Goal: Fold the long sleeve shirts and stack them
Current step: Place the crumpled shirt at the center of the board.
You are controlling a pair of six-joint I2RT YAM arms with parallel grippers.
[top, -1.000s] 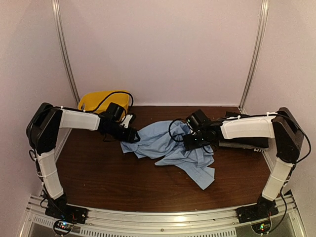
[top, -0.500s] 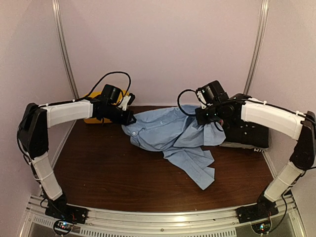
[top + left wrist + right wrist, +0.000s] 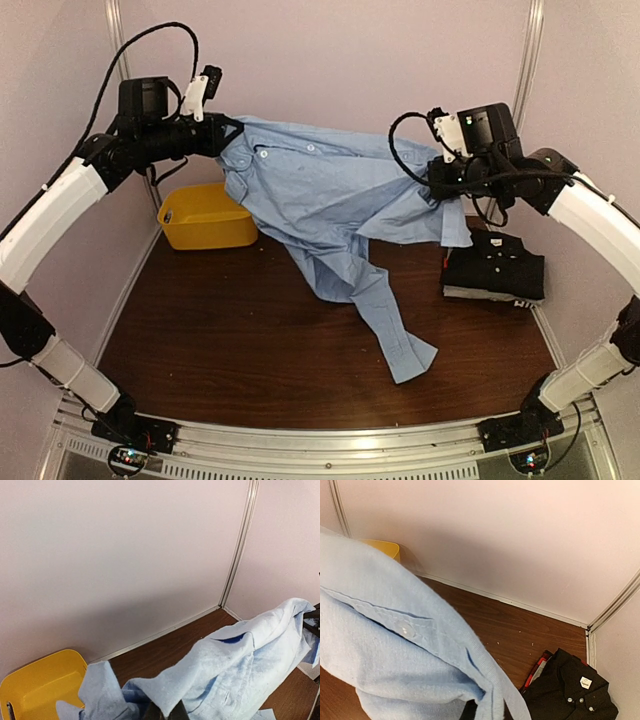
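Observation:
The light blue shirt (image 3: 330,195) hangs spread in the air between both arms, well above the table. My left gripper (image 3: 225,135) is shut on its left shoulder edge, my right gripper (image 3: 432,180) shut on its right edge. One sleeve trails down and its cuff (image 3: 410,358) rests on the table. In the left wrist view the blue cloth (image 3: 225,665) drapes over the pinched fingers; in the right wrist view the blue cloth (image 3: 395,655) does the same. A folded black shirt (image 3: 495,268) with white buttons lies at the right, on top of another folded garment; it shows also as black shirt (image 3: 570,690).
A yellow bin (image 3: 205,215) stands at the back left of the brown table (image 3: 230,340), seen too as yellow bin (image 3: 40,685). Pale walls close the back and both sides.
Both arms rose high and moved apart, lifting the blue shirt off the table and stretching it out. Both grippers closed on the cloth over the last second.

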